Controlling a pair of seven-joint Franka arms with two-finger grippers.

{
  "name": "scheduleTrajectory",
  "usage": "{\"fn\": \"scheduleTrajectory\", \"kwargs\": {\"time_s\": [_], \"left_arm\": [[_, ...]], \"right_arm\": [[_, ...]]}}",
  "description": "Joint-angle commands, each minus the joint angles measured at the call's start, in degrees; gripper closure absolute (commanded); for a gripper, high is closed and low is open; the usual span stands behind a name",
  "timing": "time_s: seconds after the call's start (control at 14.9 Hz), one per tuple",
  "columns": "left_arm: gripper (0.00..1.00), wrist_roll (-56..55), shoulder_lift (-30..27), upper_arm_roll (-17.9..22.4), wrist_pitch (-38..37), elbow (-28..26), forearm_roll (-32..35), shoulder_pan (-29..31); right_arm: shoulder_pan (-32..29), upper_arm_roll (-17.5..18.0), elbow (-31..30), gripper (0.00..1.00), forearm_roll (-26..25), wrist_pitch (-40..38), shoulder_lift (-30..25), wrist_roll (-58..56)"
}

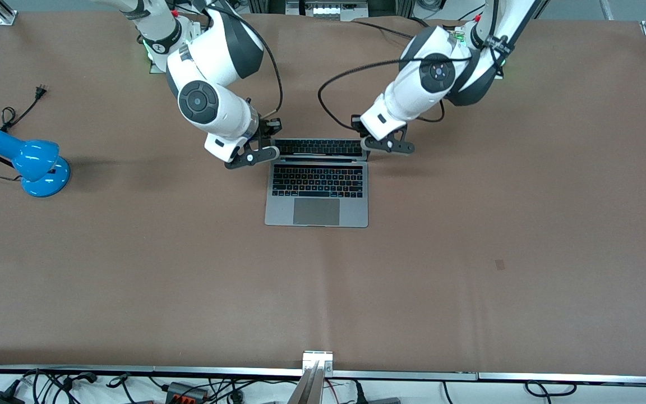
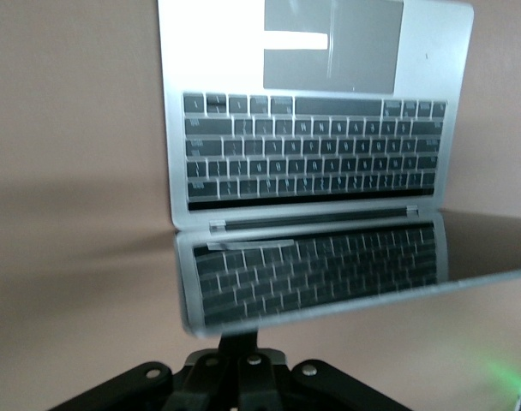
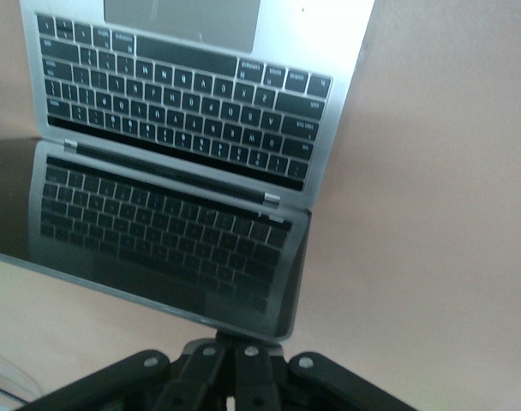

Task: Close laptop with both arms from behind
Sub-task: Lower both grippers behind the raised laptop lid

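A: Where are we?

B: The laptop (image 1: 317, 188) sits mid-desk, still open. Left claw (image 1: 365, 147) and right claw (image 1: 267, 152), both clenched and empty, meet its screen's top corners.

A: Next?

B: Probably push together, evenly.

A: Surroundings?

B: Brown desk (image 1: 469, 252); blue lamp (image 1: 28, 161) well apart from the laptop.

2 white jointed arms (image 1: 211, 84), dark grey round joint caps, black looping cables, black screwed pincer linkages
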Motion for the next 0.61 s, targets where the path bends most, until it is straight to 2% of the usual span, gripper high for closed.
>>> {"fn": "scheduleTrajectory", "kwargs": {"time_s": [0.0, 0.54], "left_arm": [[1.00, -0.9, 4.8, 0.8, -0.2, 4.9, 3.0, 0.0], [1.00, -1.4, 12.7, 3.6, -0.1, 11.5, 7.9, -0.1]], "right_arm": [[-0.4, -0.2, 2.6, 1.00, 0.5, 1.4, 2.5, 0.8], [-2.5, -2.0, 12.7, 1.00, 0.1, 1.5, 11.1, 0.7]]}}
